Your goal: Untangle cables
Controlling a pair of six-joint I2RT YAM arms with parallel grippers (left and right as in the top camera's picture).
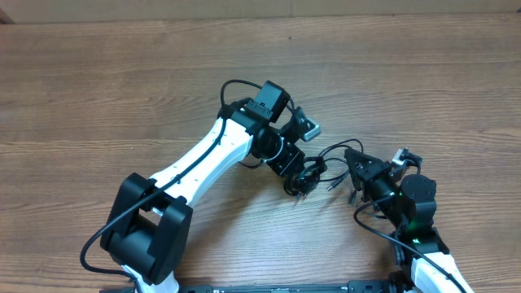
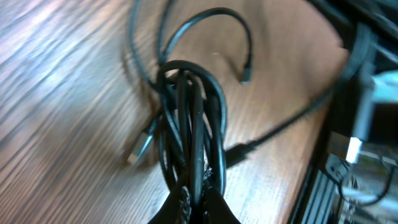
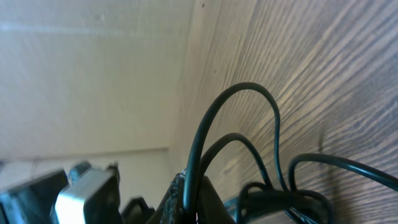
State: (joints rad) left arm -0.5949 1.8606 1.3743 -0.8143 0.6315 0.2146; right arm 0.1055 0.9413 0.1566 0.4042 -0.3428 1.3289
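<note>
The cables are thin black cords in a small tangled coil point(image 1: 308, 174) held up above the wooden table, between my two grippers. In the left wrist view the coil point(image 2: 189, 118) hangs as a bundle of loops, with small plug ends dangling in the air beside it. My left gripper point(image 1: 298, 182) point(image 2: 198, 198) is shut on the coil's strands. My right gripper point(image 1: 356, 168) point(image 3: 198, 200) is shut on one cable strand point(image 3: 205, 134) that arcs up from its jaws; more loops of the cables point(image 3: 280, 199) lie just to the right.
The left arm point(image 1: 207, 159) reaches across the table from the lower left. The right arm point(image 1: 407, 207) stands at the lower right. A pale wall point(image 3: 87, 74) shows beyond the table's far edge in the right wrist view.
</note>
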